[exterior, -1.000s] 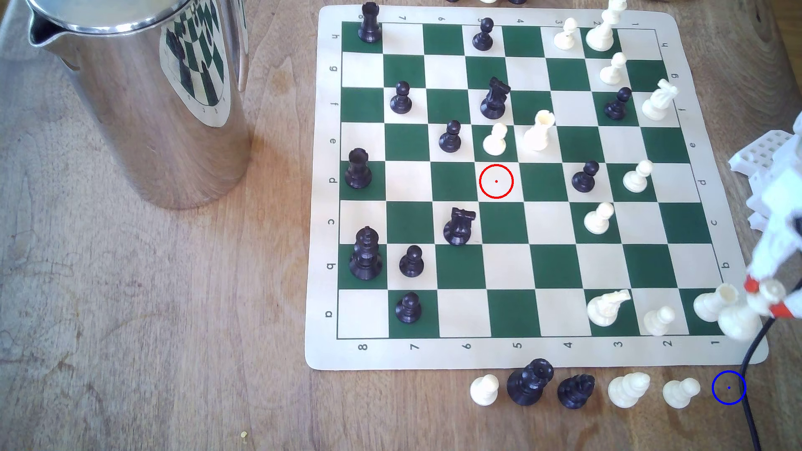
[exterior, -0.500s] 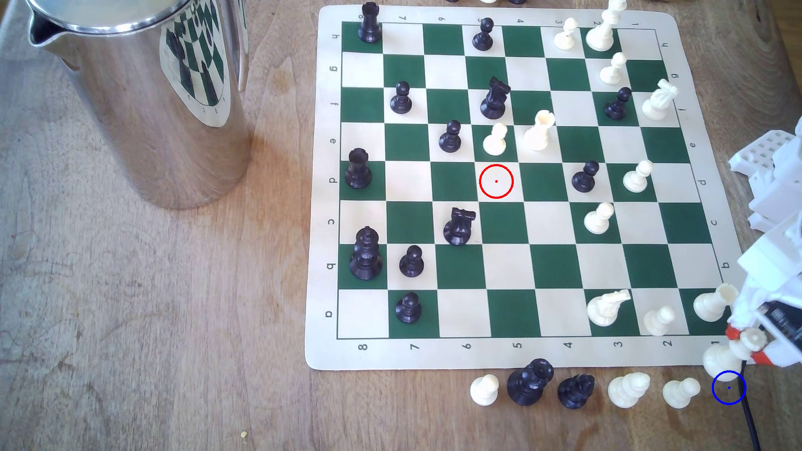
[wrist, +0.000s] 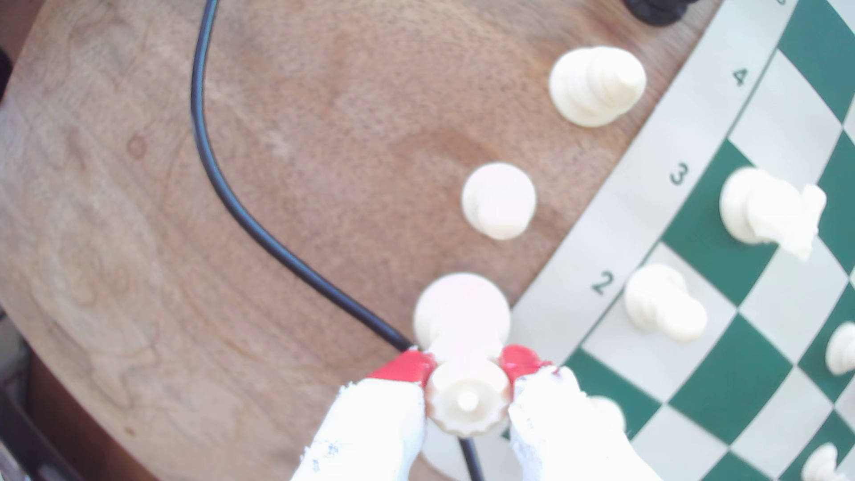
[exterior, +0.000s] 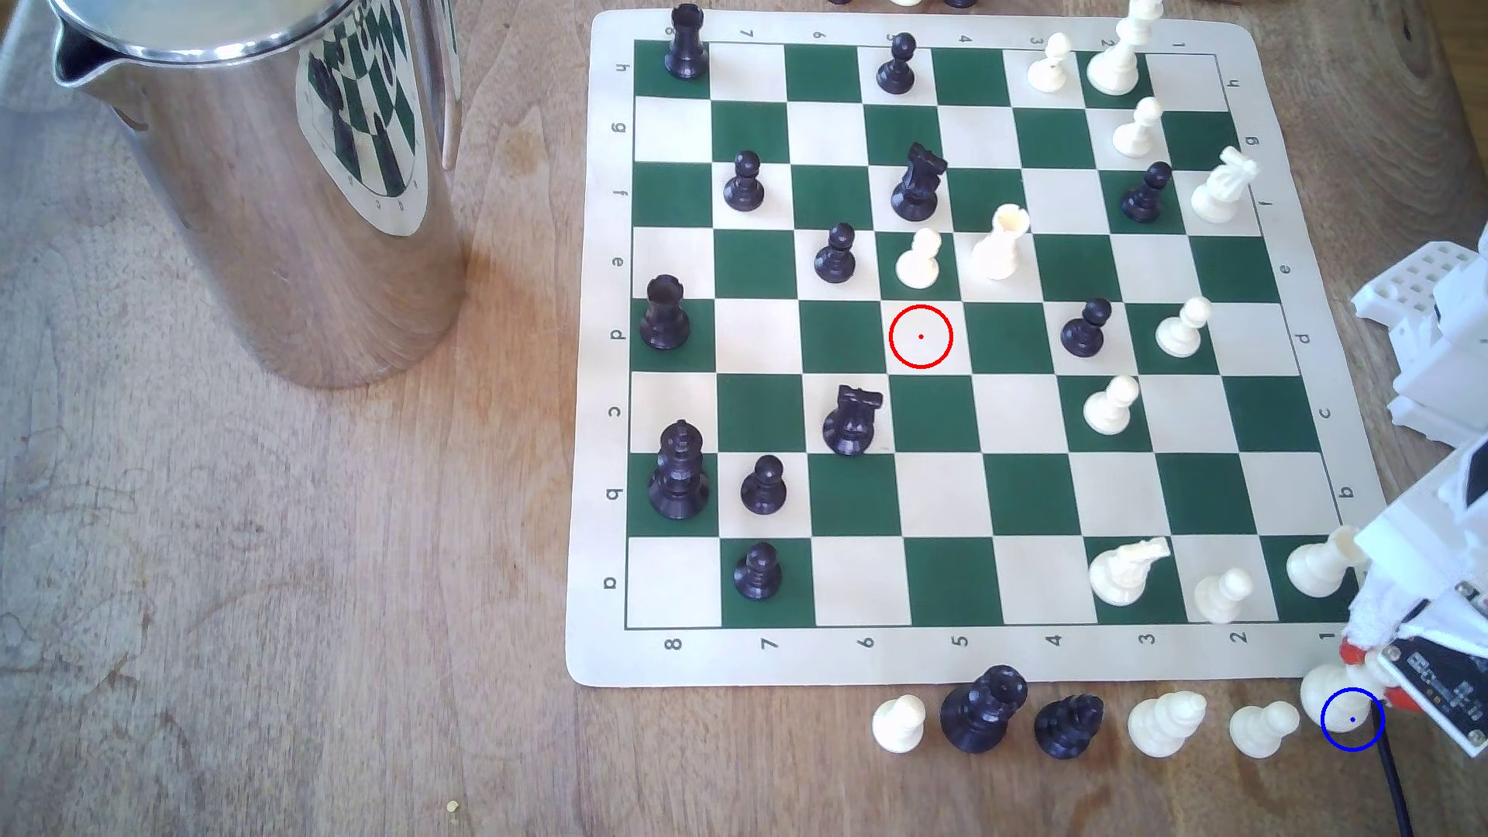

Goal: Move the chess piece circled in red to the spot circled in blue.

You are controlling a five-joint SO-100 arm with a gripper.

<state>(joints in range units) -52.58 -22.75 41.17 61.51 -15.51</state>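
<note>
The white queen [wrist: 465, 397] is gripped by its coronet between the red-tipped fingers [wrist: 407, 366] of the pincer [exterior: 1369, 656], with the round base [exterior: 1328, 696] held at the corner of the chess mat [exterior: 596, 660], overlapping the blue-ringed spot [exterior: 1374, 736] on the wooden surface [exterior: 282, 604]. The placing step is judged to be in hand, and nearly done. Whether the base is already seated on the wood cannot be told. The base is seen slightly toward the exterior view's left of the ring's centre dot, so a small shift toward that view's right is called for, then a short descent and a release.

A black cable [wrist: 217, 185] is laid across the wood and passes under the pincer, close beside the queen's base; it is judged the main hazard to a level landing. A white pawn [exterior: 1262, 728] stands just beside the spot, at the end of a row of captured pieces that also holds a white bishop [exterior: 1165, 723]. A white rook [exterior: 1320, 563] on the mat's corner square is near the arm. The red ring [exterior: 920, 336] marks a vacated square at mid-board. A steel jug [exterior: 266, 177] is set well apart.
</note>
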